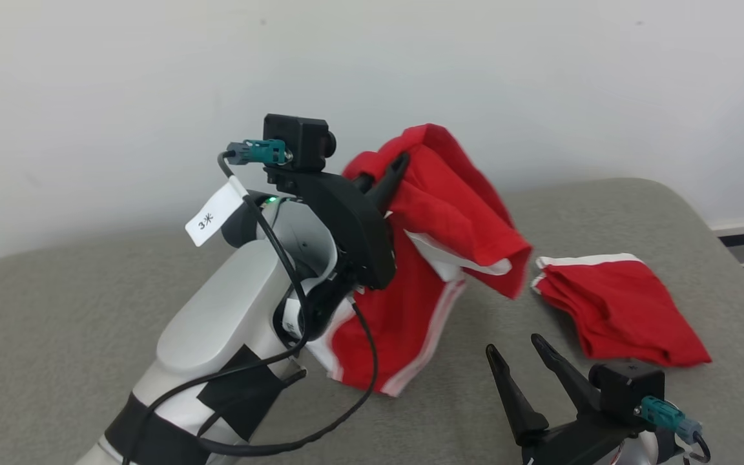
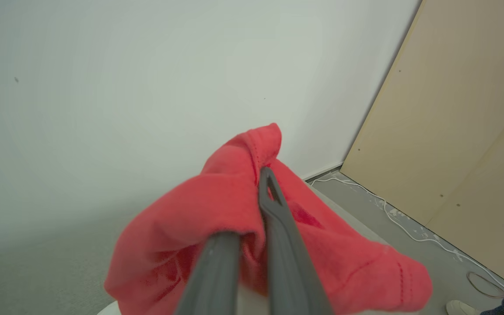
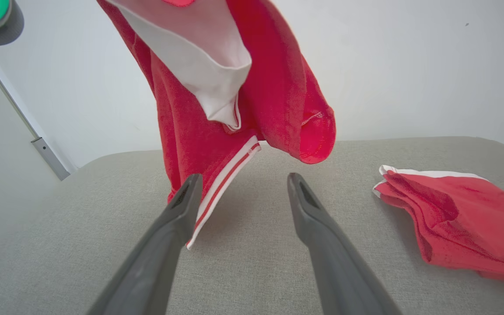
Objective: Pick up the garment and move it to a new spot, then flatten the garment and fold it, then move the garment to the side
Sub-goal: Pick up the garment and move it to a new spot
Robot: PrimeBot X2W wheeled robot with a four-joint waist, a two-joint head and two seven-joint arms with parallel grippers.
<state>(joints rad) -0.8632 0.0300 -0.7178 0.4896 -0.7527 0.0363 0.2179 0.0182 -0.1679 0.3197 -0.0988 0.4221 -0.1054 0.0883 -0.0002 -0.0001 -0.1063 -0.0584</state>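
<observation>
A red garment (image 1: pixel 436 213) with white stripes and a white band hangs in the air, bunched, its lower hem trailing near the grey cushion (image 1: pixel 88 310). My left gripper (image 1: pixel 392 169) is raised and shut on the garment's top; in the left wrist view the red cloth (image 2: pixel 217 205) wraps around the closed fingers (image 2: pixel 278 227). My right gripper (image 1: pixel 513 352) stands open low at the front right, empty, its tips just short of the hanging hem (image 3: pixel 221 183). In the right wrist view the open gripper (image 3: pixel 241 186) points at the garment (image 3: pixel 274 87).
A second red garment (image 1: pixel 617 310) lies folded on the cushion at the right, also seen as a red folded piece (image 3: pixel 462 214). A white wall (image 1: pixel 152 97) stands behind. A floor cable (image 2: pixel 392 214) and a wooden panel (image 2: pixel 462 131) lie beyond the cushion's right edge.
</observation>
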